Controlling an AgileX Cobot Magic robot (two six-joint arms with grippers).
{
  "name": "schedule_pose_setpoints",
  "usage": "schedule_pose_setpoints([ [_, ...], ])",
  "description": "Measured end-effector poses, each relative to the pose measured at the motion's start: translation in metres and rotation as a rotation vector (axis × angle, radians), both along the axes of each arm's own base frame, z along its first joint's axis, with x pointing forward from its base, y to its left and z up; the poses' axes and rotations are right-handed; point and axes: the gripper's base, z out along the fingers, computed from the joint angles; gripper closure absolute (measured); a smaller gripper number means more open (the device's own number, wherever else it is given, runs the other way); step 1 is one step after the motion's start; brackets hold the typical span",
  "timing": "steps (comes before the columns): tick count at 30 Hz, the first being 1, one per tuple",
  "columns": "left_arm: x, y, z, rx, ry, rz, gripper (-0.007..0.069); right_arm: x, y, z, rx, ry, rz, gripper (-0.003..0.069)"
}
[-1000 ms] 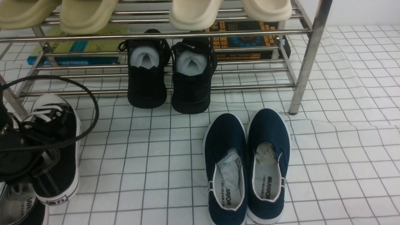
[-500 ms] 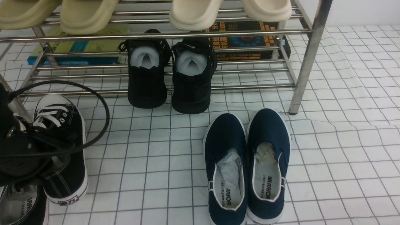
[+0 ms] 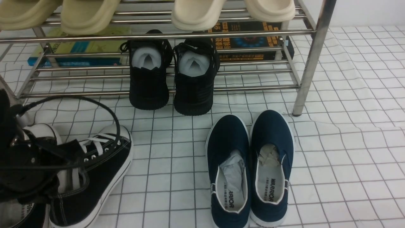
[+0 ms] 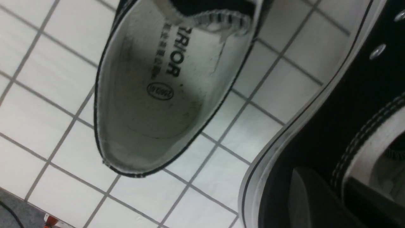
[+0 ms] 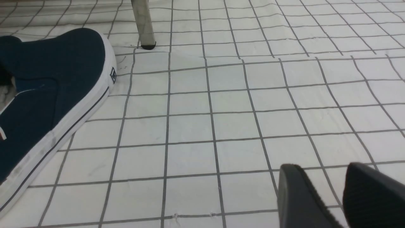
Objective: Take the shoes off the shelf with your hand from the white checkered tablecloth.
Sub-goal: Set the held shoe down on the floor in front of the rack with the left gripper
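My left gripper (image 3: 55, 185) hangs at the near left, shut on the side wall of one black canvas sneaker (image 3: 101, 164). The left wrist view shows one finger (image 4: 303, 196) outside that wall and the other inside the opening. This sneaker (image 4: 335, 104) is tilted, and its white toe cap points right and away. The other sneaker (image 3: 19, 212) of the shoes lies beside it on the white checkered tablecloth (image 3: 348, 158), with its insole (image 4: 158, 95) showing. The steel shelf (image 3: 221, 88) stands behind. My right gripper (image 5: 329, 190) hovers open over bare cloth.
An all-black knit pair (image 3: 171, 79) sits on the shelf's lower tier, and beige slippers (image 3: 196, 12) on the upper one. Navy slip-ons (image 3: 250, 167) lie on the cloth at centre. Books (image 3: 79, 47) and a dark box (image 3: 250, 41) lie behind the shelf. Its front right leg (image 3: 308, 69) stands near the slip-ons.
The held sneaker has come nearer and swung round, its toe now pointing right and away, the shoe more tilted. The cable loop moved with it. The other shoes have not moved.
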Motion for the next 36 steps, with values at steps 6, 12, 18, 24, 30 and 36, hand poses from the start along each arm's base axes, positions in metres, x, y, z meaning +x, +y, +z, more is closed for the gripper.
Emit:
schedule_pose_setpoints([
  [6,-0.001,0.001,-0.005,0.001,-0.005,0.027,0.0592,0.000,0.000,0.000,0.000,0.000,0.000,0.0420],
  [12,-0.002,0.002,-0.004,0.010,-0.015,0.030,0.0592,0.000,0.000,0.000,0.000,0.000,0.000,0.0420],
  [18,-0.007,0.008,0.011,0.035,-0.113,0.088,0.0586,0.000,0.000,0.000,0.000,0.000,0.000,0.0420],
  [24,-0.005,0.008,0.010,0.031,-0.132,0.107,0.0584,0.000,0.000,0.000,-0.001,0.000,0.000,0.0420],
  [30,-0.003,0.007,0.005,0.032,-0.101,0.082,0.0577,0.000,0.000,0.000,-0.002,0.000,0.000,0.0420],
  [36,-0.004,0.004,0.005,0.004,-0.093,0.082,0.0571,0.000,0.000,0.000,0.000,0.000,0.000,0.0420],
])
